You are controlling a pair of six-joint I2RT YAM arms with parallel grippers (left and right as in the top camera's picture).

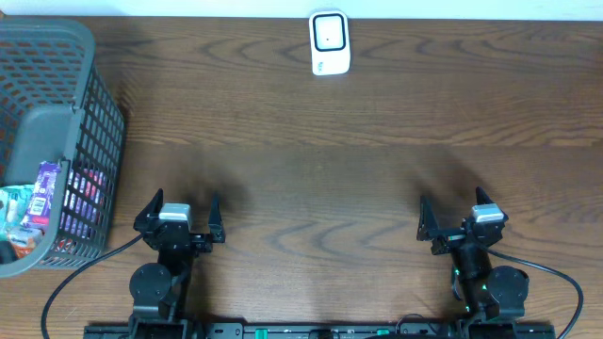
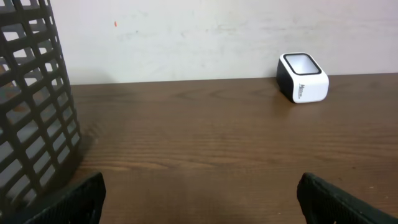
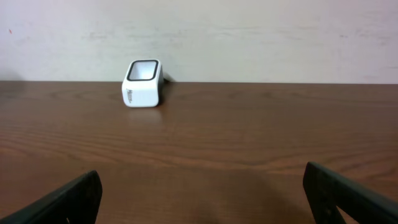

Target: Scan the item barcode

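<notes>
One white scanner (image 1: 330, 42) stands at the far edge of the tabletop (image 1: 311, 169); I cannot read its side label. One grey basket (image 1: 99, 141), at left, holds several packets (image 1: 45, 193), their print too small to read. My left gripper (image 1: 185, 202) and right gripper (image 1: 455, 212) both stand wide open and empty.

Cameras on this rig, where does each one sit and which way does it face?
Overhead: above the table, looking straight down on basket, scanner, left hand and right hand.
Left wrist: low on the left arm, facing the back wall; own fingers at bottom corners.
Right wrist: low on the right arm, facing likewise; own fingers too.
Both wrist views share the scanner.
</notes>
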